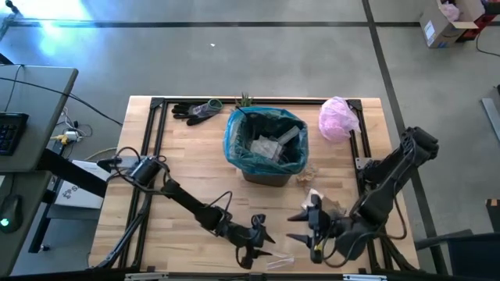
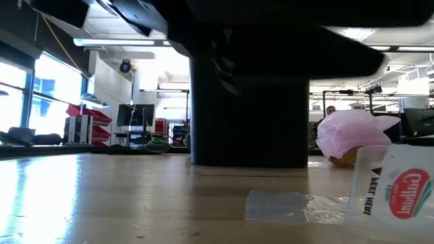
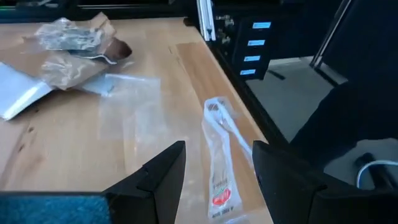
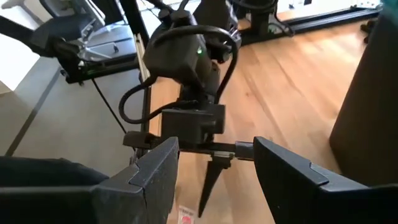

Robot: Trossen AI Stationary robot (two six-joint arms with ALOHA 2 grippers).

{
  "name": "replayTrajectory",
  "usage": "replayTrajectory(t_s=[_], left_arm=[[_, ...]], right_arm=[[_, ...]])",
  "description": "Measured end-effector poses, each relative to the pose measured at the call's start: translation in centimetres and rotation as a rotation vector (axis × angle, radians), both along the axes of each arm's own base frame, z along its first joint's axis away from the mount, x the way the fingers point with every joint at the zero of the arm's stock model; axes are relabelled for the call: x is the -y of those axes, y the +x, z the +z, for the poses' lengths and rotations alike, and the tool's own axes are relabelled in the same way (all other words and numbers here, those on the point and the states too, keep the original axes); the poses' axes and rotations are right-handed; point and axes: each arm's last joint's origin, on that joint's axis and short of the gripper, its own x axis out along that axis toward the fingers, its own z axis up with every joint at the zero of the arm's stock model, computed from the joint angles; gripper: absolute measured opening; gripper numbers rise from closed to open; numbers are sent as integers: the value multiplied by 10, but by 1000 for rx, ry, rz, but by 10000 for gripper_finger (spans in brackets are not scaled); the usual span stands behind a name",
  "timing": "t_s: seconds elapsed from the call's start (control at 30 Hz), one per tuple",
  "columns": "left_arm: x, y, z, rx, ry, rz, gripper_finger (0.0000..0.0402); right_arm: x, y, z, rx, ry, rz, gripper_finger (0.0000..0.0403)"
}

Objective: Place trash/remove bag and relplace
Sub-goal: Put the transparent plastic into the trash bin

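Note:
The teal bag (image 1: 237,144) lines a dark bin (image 1: 266,173) at the table's middle, with clear wrappers (image 1: 275,144) inside. Loose trash lies near the front right. It includes a clear wrapper with a red logo (image 3: 219,163), a clear plastic sheet (image 3: 134,102), a brownish crumpled lump (image 3: 74,53) and a silvery piece (image 3: 15,96). My left gripper (image 1: 260,242) is open low over the front edge, its fingers either side of the logo wrapper without touching it. My right gripper (image 1: 303,232) is open just right of it, facing the left gripper (image 4: 202,130).
A pale pink bag (image 1: 337,119) lies at the back right. Dark gloves (image 1: 195,111) and a small plant (image 1: 245,100) sit at the back behind the bin. The black frame rail (image 1: 148,164) runs along the table's edges. The two grippers stand close together.

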Motion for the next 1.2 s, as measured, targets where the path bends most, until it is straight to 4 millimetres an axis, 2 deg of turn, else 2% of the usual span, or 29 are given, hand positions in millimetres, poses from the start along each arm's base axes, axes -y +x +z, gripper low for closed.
replayTrajectory(t_s=[0.2,0.33,0.47,0.6,0.83,1.2], left_arm=[[-6,5,-17,-58,70,28,172],[-16,6,-23,-118,109,118,172],[-23,6,-28,-170,133,135,172],[-22,3,-31,-214,130,83,172],[-12,0,-28,-184,136,48,172],[-15,-5,-34,-271,173,42,172]], right_arm=[[-14,-1,-15,-26,16,-1,195],[-18,-3,-18,-18,17,-17,195],[-19,-3,-17,2,9,-30,195],[-20,-4,-16,7,13,-27,195],[-20,-4,-16,9,15,-29,195],[-20,-3,-15,18,25,-38,195]])
